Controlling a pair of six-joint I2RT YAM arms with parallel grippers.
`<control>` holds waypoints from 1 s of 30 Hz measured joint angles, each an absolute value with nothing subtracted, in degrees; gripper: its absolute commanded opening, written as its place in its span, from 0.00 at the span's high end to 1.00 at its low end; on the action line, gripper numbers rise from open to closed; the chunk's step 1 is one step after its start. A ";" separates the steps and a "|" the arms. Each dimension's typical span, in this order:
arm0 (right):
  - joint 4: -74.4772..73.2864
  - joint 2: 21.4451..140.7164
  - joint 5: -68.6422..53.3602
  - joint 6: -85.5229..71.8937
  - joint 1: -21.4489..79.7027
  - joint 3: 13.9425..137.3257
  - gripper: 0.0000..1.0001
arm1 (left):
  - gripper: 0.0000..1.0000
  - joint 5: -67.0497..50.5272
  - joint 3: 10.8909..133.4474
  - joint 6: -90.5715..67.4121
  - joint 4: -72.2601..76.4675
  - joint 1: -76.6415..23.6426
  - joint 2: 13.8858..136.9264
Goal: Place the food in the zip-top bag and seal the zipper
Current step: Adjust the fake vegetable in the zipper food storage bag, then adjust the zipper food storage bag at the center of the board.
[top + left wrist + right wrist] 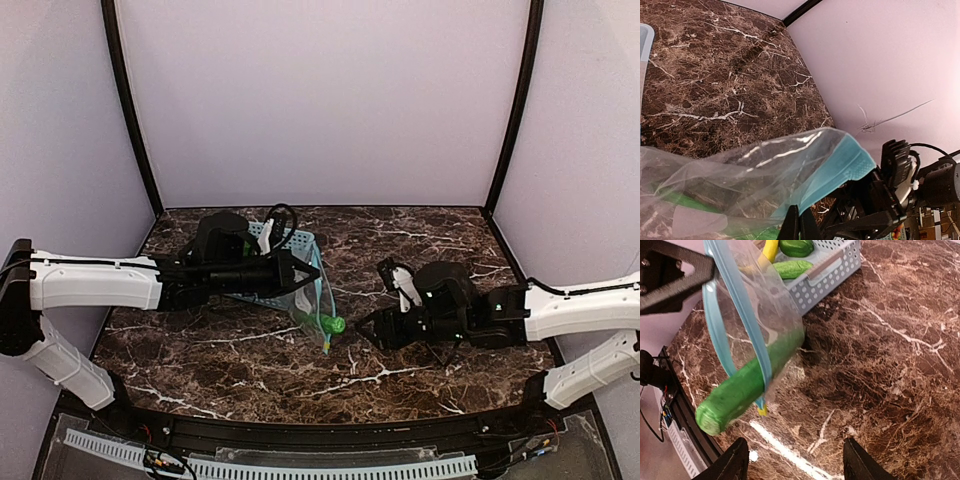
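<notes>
Close behind the bag (757, 305) stands the basket (837, 270).

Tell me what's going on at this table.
The left gripper holds the bag up by its mouth, next to the basket. One cucumber lies partly inside, its end poking out past the open zipper. The right gripper is open and empty, facing the bag. The banana, pepper and second cucumber are in the basket.
</notes>
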State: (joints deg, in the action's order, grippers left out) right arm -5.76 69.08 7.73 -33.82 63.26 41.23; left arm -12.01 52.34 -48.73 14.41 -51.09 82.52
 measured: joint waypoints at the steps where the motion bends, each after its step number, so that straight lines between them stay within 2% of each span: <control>1: -4.89 69.67 7.73 -34.57 63.26 40.25 0.42 | 0.99 -11.94 52.34 -48.73 14.39 -51.07 82.52; 14: 12.51 80.40 5.78 -36.71 65.80 36.40 0.48 | 0.99 -11.46 52.34 -48.73 13.85 -50.92 82.52; 27: 20.99 90.32 4.60 -34.94 67.83 39.09 0.52 | 0.99 -11.05 52.34 -48.71 13.13 -50.50 82.52; 30: 22.04 91.98 4.03 -34.76 68.42 40.23 0.57 | 0.99 -11.03 52.34 -48.71 13.13 -50.37 82.52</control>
